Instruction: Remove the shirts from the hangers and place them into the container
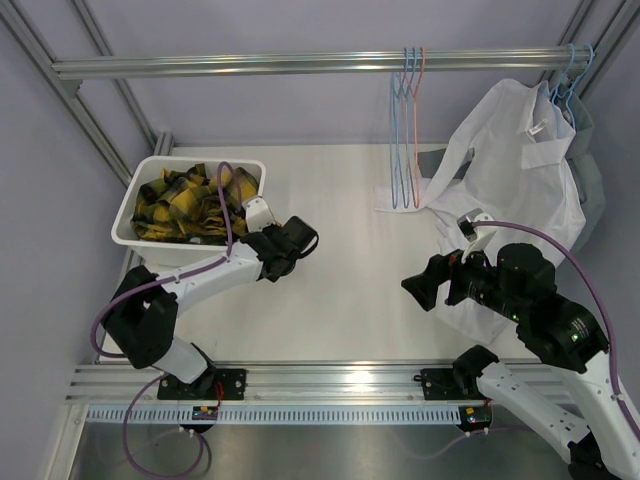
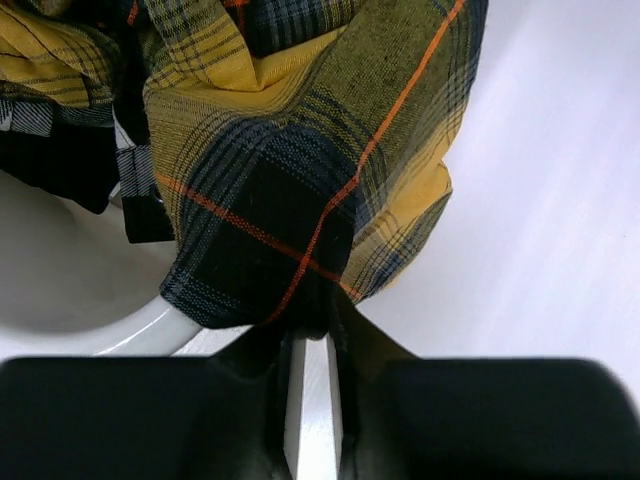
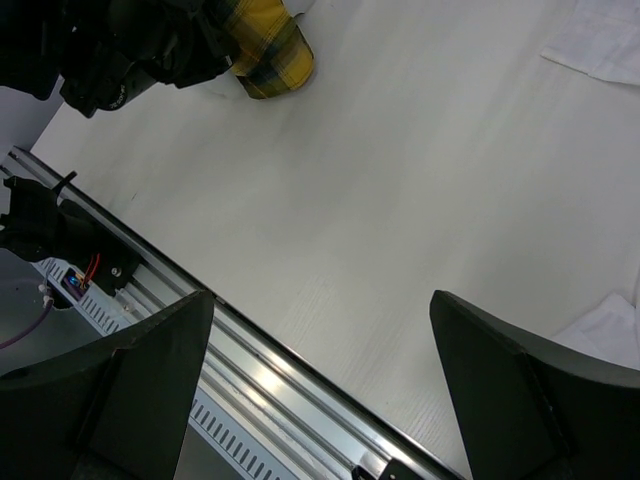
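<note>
**A:** Look at the container: the yellow-and-black plaid shirt is heaped inside it, with one fold spilling over the rim on the right side, near the front corner.

**B:** And the left gripper sits right at that rim, its fingers drawn almost together and nipping the bottom tip of the fold.

**A:** What about the right gripper?

**B:** Spread wide with nothing between the fingers, hanging over bare table well to the right of the container.

**A:** Further right of the container the white shirt droops from a light blue hanger, its hem pooled on the table.

**B:** Between it and the container, three bare hangers dangle.
</note>
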{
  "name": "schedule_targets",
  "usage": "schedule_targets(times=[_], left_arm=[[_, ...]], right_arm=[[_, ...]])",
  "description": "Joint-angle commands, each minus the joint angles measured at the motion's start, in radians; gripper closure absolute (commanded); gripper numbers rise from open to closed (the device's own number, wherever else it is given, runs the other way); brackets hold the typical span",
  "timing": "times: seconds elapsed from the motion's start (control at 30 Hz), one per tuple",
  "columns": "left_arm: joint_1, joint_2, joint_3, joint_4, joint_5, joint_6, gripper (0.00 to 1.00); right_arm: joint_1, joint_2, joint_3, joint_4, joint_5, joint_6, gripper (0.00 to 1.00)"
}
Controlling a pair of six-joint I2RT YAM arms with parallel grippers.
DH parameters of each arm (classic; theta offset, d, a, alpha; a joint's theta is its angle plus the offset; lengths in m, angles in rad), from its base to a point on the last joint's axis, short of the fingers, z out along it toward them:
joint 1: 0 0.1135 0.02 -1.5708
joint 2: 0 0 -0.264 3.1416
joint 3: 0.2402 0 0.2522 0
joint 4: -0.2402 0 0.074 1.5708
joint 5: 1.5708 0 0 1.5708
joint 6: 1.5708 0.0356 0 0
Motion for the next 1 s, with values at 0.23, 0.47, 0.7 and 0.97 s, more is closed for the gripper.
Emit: schedule_targets(times=[0.23, 0.47, 0.7, 0.97], left_arm=[[0.003, -0.076, 0.191, -0.073, 0.025, 0.132, 1.00], [0.046, -0.147, 0.431, -0.314, 0.015, 0.241, 1.00], [0.270, -0.203, 0.418, -0.287, 0.088, 0.399, 1.00], [0.498, -0.142, 0.305, -0.113, 0.221, 0.557, 0.99]], right_arm=[[-0.002, -0.010, 0.047, -0.015, -0.018, -0.012, 0.00], [-0.002, 0.007, 0.050, -0.015, -0.012, -0.019, 0.00], [-0.002, 0.016, 0.043, 0.011, -0.019, -0.008, 0.00], [-0.003, 0.030, 0.047, 0.018, -0.018, 0.000, 0.00]])
